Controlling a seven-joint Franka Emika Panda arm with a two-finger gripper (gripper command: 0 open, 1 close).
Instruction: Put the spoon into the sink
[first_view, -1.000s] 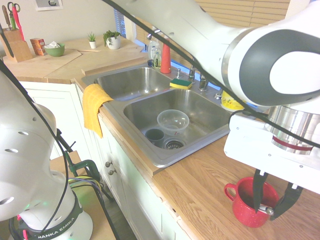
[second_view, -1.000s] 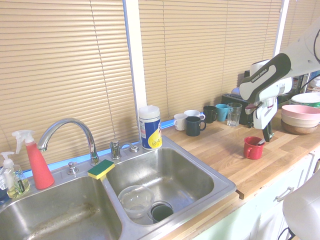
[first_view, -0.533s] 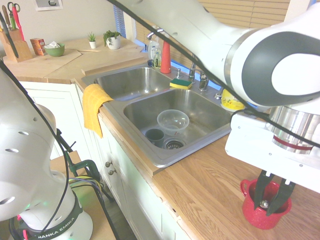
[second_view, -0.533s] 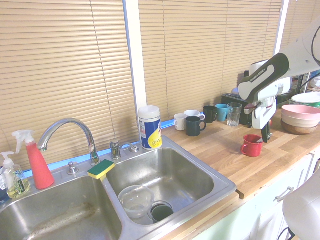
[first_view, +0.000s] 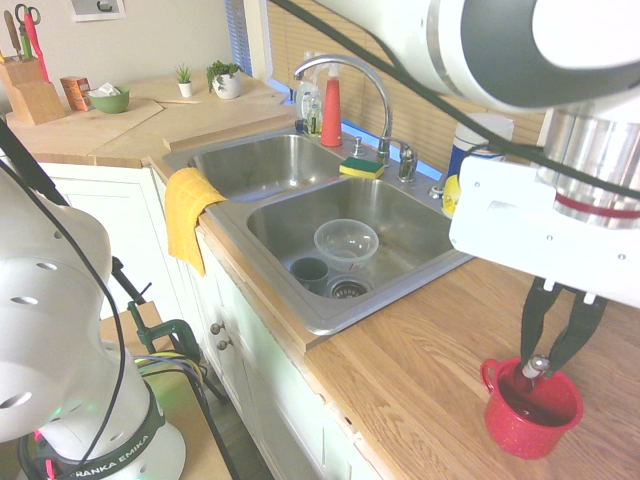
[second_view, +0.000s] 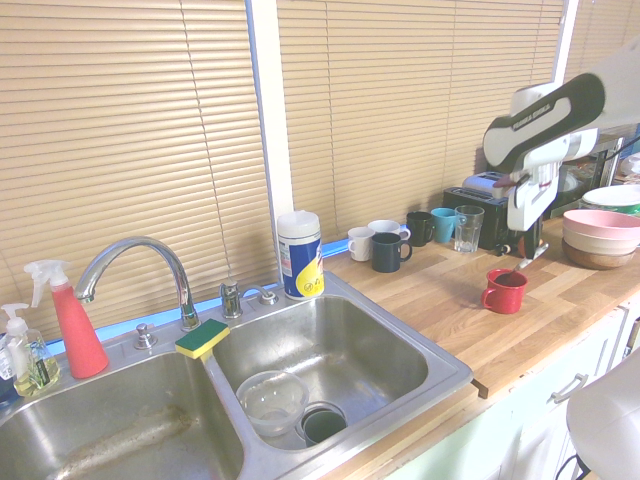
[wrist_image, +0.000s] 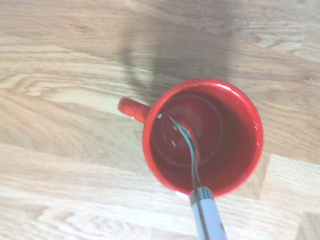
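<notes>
- first exterior view: the gripper (first_view: 555, 352) hangs pointing straight down over the red mug (first_view: 531, 408) at the counter's near right, its two dark fingers pinched together on the pale tip of the spoon (first_view: 536, 366). the spoon's handle end shows just above the mug's rim, the rest dipping inside. the sink (first_view: 300, 312) lies toward ten o'clock from the gripper, well apart; its nearer basin holds a clear bowl (first_view: 346, 240) and a dark cup (first_view: 309, 268), so the carry must run up-left over bare wood and drop beside them.
- against the earlier picture of this view: the fingers then stood apart, straddling the mug rim; now they are closed and the hand sits higher, with the spoon coming up with it.
- second exterior view: here the arm enters from the right. the gripper (second_view: 520, 251) is above the red mug (second_view: 503, 290), the spoon (second_view: 517, 266) a thin slanted sliver between the two, its long axis tilted about halfway to level. the sink (second_view: 455, 375) is toward eight o'clock, past a stretch of counter. earlier the hand was lower, close to the mug.
- wrist view: the spoon (wrist_image: 192, 165) runs from the bottom edge into the red mug (wrist_image: 251, 127), bowl end low inside near the mug's middle, so it has not yet cleared the rim.
</notes>
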